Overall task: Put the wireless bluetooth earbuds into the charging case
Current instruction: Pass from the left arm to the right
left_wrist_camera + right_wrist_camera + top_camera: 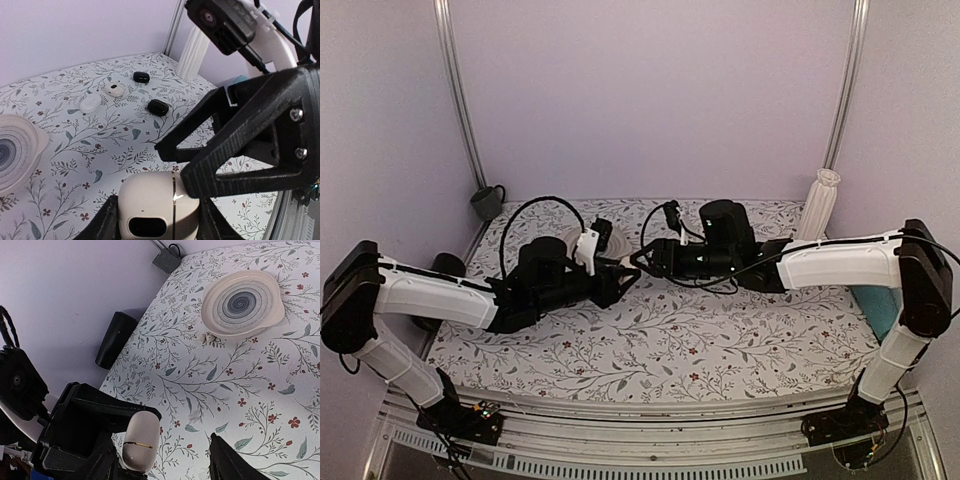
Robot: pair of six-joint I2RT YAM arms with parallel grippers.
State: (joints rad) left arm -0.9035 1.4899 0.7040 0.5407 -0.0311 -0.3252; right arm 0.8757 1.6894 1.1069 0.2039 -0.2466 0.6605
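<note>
The charging case (150, 197) is closed (its lid seam shows as a thin line). The wireless bluetooth earbuds (91, 103) lie outside it, side by side on the table (125, 150) beside the dish's rim. The dish (278, 310) shows its bare spiral pattern. The left gripper (159, 222) clamps the case above the table's middle. The right gripper (165, 460) stands partly open and holds nothing. The case sits between its fingers, close against one; contact cannot be confirmed.
</note>
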